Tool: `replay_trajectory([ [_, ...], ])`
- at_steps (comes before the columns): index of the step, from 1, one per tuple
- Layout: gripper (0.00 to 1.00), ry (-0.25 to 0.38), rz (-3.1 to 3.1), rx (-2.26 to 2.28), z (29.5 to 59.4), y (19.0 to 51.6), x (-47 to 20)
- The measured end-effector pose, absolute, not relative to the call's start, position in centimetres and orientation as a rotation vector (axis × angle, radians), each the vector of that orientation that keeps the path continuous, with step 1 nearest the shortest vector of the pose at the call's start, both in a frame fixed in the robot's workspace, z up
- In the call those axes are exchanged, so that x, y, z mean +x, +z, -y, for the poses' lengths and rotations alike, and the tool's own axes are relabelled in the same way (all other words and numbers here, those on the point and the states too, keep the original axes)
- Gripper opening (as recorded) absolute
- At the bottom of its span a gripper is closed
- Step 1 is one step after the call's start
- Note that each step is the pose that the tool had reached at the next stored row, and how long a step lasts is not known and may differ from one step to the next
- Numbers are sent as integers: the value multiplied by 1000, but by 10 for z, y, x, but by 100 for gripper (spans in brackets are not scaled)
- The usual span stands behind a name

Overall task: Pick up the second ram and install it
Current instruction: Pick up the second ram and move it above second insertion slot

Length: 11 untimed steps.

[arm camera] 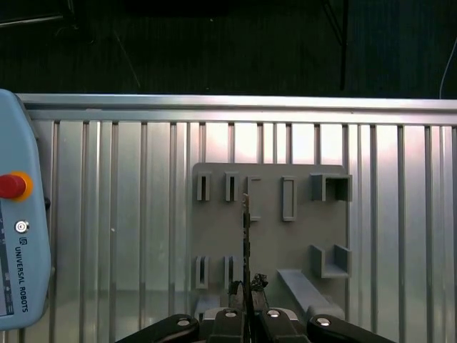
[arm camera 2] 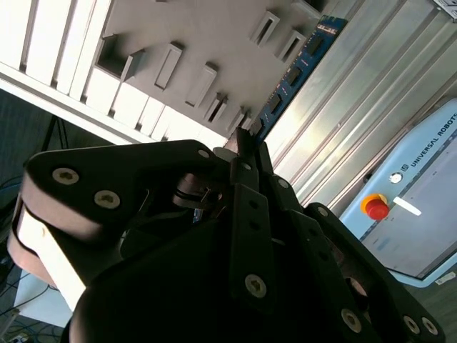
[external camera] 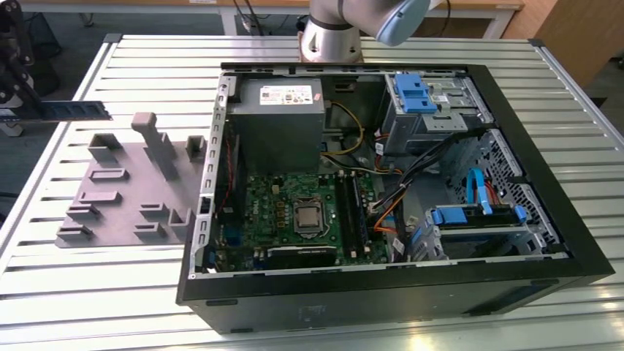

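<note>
Above grey holder (external camera: 117, 194): claw (arm camera: 245, 286) clamps second ram (arm camera 2: 290, 77), thin blue stick, black chips.

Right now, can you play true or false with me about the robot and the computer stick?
1. The gripper is clamped on the second ram. True.
2. The second ram is plugged into the motherboard. False: it is in the gripper, outside the computer case, at the exterior view's left.
3. The computer case lies open, so the motherboard shows. True.
4. The grey holder sits inside the case. False: it lies on the slatted table beside the case.
</note>
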<state>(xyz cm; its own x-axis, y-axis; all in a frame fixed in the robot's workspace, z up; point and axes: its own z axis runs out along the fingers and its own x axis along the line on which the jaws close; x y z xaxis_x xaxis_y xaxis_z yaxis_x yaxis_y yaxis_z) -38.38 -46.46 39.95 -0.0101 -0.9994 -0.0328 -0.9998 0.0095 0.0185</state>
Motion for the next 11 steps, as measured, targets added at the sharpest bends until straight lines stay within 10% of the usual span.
replay_trajectory([
  [11,14,57,-2225,-2203,465,400,-381],
])
